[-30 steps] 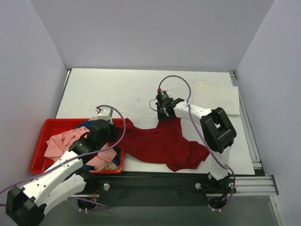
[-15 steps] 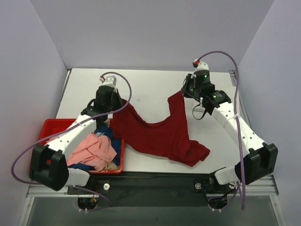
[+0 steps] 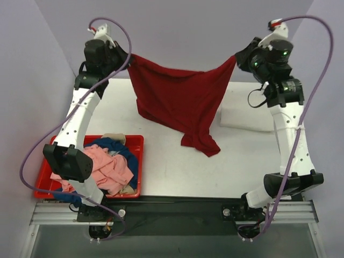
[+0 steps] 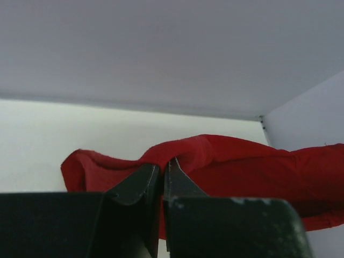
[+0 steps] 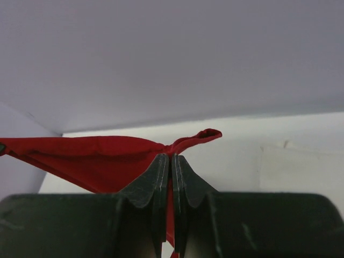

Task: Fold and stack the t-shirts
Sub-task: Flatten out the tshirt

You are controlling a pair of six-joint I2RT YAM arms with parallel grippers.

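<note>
The dark red t-shirt hangs stretched in the air between my two raised grippers, its lower end drooping towards the table. My left gripper is shut on its left top corner; the left wrist view shows the cloth pinched in that gripper. My right gripper is shut on its right top corner; the right wrist view shows the cloth pinched in that gripper. A folded white t-shirt lies flat at the table's back right. Pink, blue and beige t-shirts lie heaped in the bin.
The red plastic bin stands at the front left of the white table. Grey walls close in the back and both sides. A metal rail runs along the table's right edge.
Both arms have swung up and apart, lifting the dark red t-shirt off the table and spreading it in the air. The left gripper has left the bin area.
</note>
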